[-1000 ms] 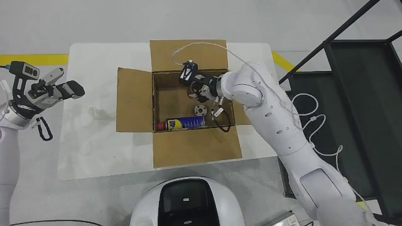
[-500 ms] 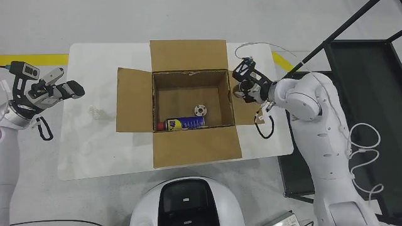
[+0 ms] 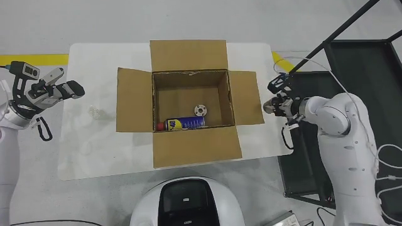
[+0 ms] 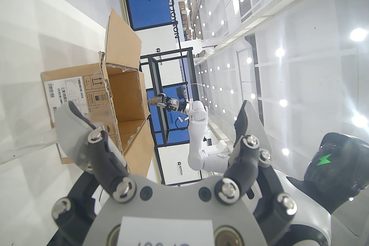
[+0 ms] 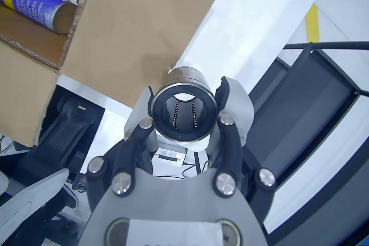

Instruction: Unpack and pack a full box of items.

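Left gripper (image 3: 68, 90) at the left edge of the table (image 3: 94, 150), fingers apart, empty. Small clear item (image 3: 95, 111) on table, left of open box (image 3: 134, 100). In box: blue spray can (image 3: 186, 123) lying down, metal flange disc (image 3: 200, 110) just beside it. Right gripper (image 3: 276, 104) beyond box's right flap, over table edge, clamped on steel bearing sleeve (image 5: 184, 103).

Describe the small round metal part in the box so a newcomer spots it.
Find the open cardboard box on the white table. On its floor a blue spray can lies along the wall nearest the robot; the flange sits just beyond the can's right end. It is a small silver disc with holes, unlike the long blue can.
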Controlling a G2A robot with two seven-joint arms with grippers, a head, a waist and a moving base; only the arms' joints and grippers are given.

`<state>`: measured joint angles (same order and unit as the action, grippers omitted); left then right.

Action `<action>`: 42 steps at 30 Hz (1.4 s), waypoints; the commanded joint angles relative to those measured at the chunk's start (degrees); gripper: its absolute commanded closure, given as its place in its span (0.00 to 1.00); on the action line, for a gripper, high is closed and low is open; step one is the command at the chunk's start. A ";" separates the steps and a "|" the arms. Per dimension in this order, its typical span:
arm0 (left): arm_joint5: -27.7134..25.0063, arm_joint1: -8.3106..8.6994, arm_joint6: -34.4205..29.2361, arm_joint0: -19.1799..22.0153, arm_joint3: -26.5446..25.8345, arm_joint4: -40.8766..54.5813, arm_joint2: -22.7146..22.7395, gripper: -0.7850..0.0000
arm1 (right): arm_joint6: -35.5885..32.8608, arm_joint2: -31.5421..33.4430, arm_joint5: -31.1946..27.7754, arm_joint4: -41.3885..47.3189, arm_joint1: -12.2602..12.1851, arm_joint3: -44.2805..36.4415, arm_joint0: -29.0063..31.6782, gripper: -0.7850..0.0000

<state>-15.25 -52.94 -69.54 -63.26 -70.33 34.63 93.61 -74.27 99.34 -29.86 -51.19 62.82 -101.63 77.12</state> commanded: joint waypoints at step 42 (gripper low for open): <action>0.00 0.00 0.00 0.00 0.00 0.00 0.00 0.00 | 28.44 -16.71 -1.00 -10.48 -0.20 44.86 -20.24 1.00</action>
<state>-15.25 -52.94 -69.54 -63.26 -70.33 34.63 93.61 -45.99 82.79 -30.83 -61.64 62.62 -57.09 57.08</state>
